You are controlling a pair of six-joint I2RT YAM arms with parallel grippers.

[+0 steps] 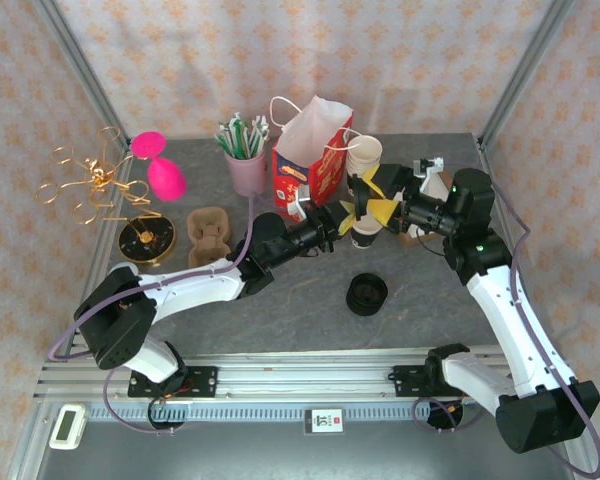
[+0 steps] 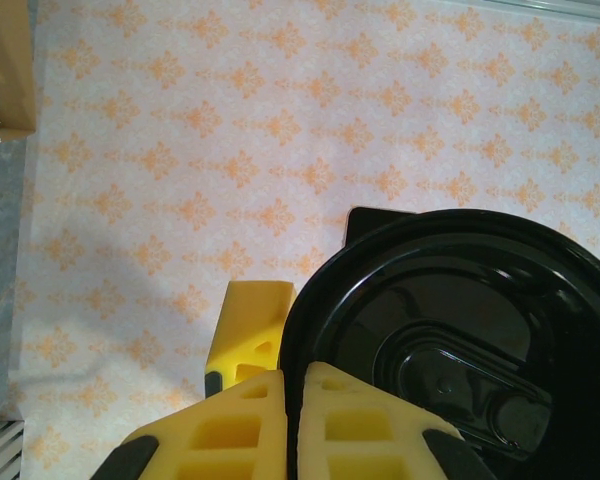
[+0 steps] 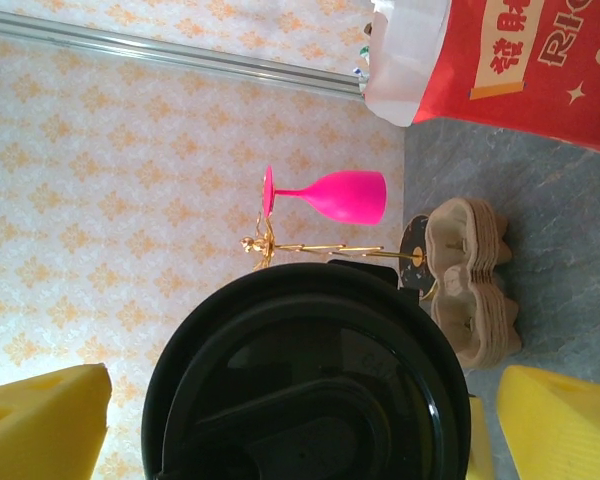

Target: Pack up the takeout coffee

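A white takeout coffee cup stands on the grey table in front of the red paper bag. A black lid sits above it. My left gripper is shut on the lid's rim, one yellow finger on each side of the edge; from above the left gripper sits just left of the cup. My right gripper comes in from the right and is open. In the right wrist view its fingers straddle the lid with a small gap on each side.
A second black lid lies on the table nearer the arms. A stack of paper cups stands right of the bag. To the left are a cup of straws, a cardboard cup carrier, a pink glass and a gold wire stand.
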